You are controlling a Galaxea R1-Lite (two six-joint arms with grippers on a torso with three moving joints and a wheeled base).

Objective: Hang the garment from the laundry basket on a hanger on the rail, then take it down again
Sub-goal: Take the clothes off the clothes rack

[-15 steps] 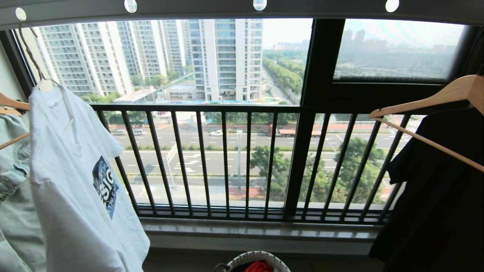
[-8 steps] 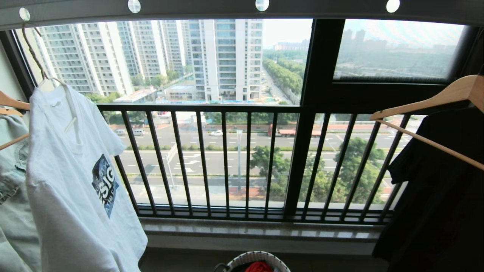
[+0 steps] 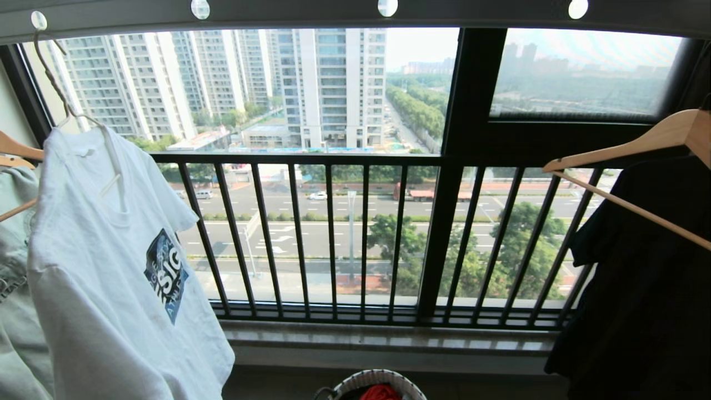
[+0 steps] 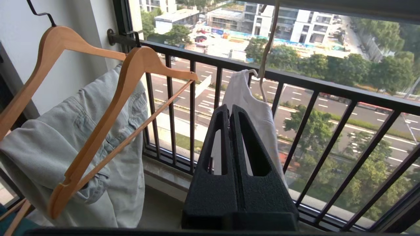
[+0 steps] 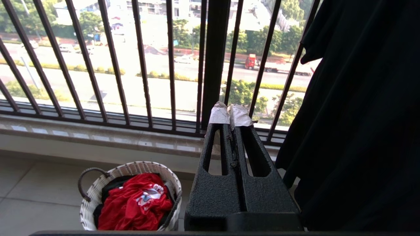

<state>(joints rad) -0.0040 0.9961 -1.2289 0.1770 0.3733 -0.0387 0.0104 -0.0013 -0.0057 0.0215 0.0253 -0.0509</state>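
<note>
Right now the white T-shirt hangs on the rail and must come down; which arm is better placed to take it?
Left: its shut end effector faces the T-shirt; the right faces the railing.

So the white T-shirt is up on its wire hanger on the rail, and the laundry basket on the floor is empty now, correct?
Not quite. The white T-shirt does hang on the wire hanger from the rail, but the laundry basket is not empty: a red garment lies in it, as the right wrist view shows.
</note>
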